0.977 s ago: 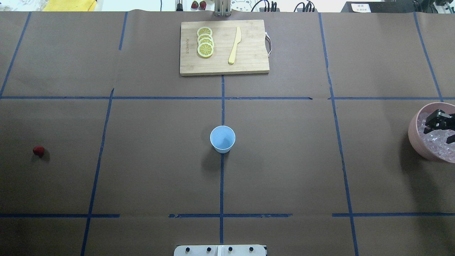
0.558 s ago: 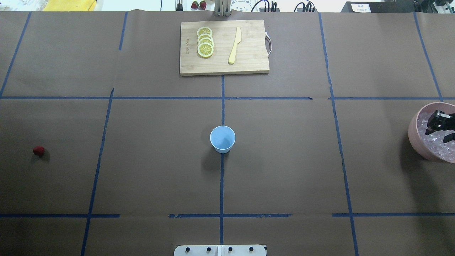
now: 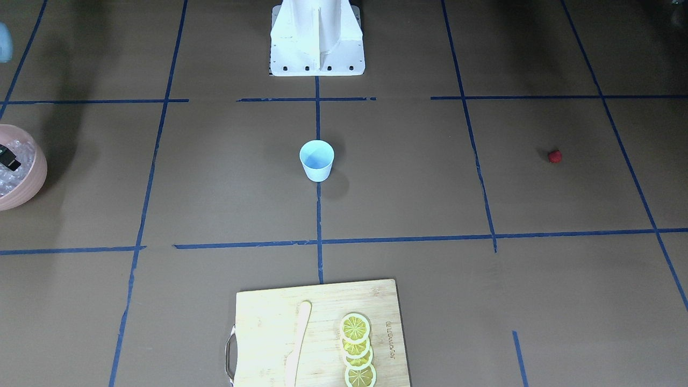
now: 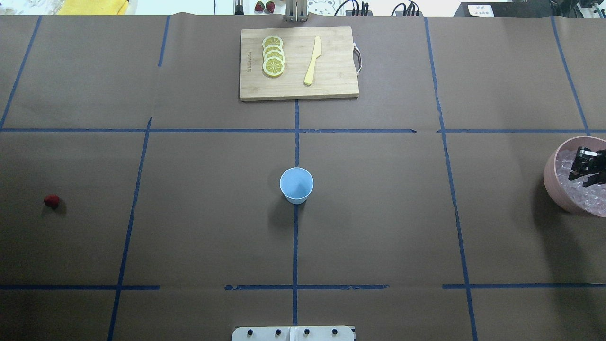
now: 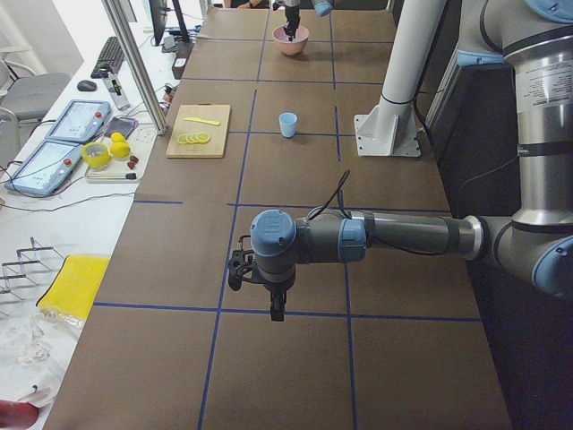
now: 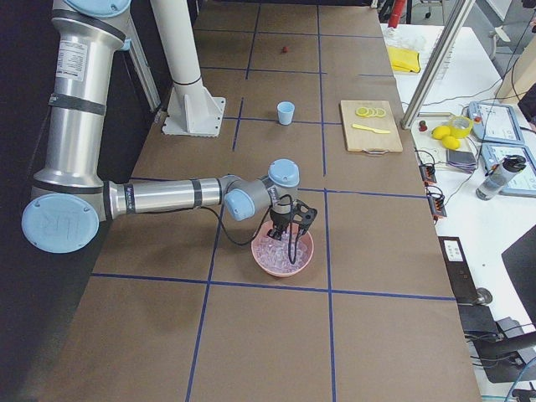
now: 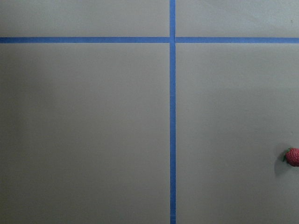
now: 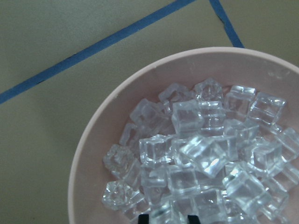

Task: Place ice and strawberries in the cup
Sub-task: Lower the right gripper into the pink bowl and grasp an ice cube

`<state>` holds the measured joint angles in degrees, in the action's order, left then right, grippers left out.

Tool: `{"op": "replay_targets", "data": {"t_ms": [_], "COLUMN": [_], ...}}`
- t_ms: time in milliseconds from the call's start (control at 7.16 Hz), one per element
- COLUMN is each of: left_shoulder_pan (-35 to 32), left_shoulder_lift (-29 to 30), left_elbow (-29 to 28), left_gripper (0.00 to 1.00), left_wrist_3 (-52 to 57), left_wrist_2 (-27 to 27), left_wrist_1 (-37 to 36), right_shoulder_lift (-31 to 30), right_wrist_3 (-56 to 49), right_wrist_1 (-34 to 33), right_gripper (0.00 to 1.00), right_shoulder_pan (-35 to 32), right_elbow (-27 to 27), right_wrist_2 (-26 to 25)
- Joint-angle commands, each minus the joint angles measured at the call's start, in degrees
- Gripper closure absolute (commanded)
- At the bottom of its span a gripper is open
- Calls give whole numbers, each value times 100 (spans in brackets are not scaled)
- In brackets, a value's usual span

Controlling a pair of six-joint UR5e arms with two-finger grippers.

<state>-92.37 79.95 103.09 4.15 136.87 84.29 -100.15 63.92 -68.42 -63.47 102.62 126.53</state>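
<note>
in the overhead view the right gripper (image 4: 587, 171) is reaching down into the pink bowl (image 4: 549, 182) at the table's right edge, in among the ice (image 4: 584, 196). the blue cup (image 4: 296, 185) is standing upright and empty at the centre, well apart from the bowl, and the strawberry (image 4: 51, 201) is lying alone far to the left

in the front-facing view only a dark corner of that gripper is showing over the bowl's rim

in the right side view the near arm is stretching low across the table, with the gripper pointing down into the heap

in the right wrist view two dark fingertips (image 8: 145, 218) are showing at the bottom edge with one cube between them. whether they are pinching it or only standing on either side of it cannot be told

the step in hand is judged to be picking up one cube. the robot is best off squeezing two flat faces of a single top cube, gently because it looks slippery. it should then be lifting straight up clear of the rim before swinging toward the cup and letting go low over its mouth

in the left side view the left gripper (image 5: 274, 303) is hanging over bare table, and it cannot be told whether its jaws are apart or together

in the left wrist view the strawberry is sitting at the right edge, with no fingers showing
</note>
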Motion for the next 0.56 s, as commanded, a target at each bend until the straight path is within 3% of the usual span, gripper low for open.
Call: {"op": "replay_targets", "data": {"t_ms": [0, 419], "left_shoulder_pan": [0, 0], "left_shoulder_lift": [-6, -6], "left_elbow": [9, 44], "left_gripper": [0, 0], "left_wrist_3": [-2, -2], "left_wrist_2": [7, 7], "left_wrist_1": [0, 0], "right_shoulder_lift": [-74, -304], "right_wrist_3": [16, 495], "right_wrist_1": [66, 5], "right_gripper": [97, 97], "right_shoulder_pan": [-17, 9], "right_elbow": [326, 1372], "right_wrist_2": [-23, 30]}}
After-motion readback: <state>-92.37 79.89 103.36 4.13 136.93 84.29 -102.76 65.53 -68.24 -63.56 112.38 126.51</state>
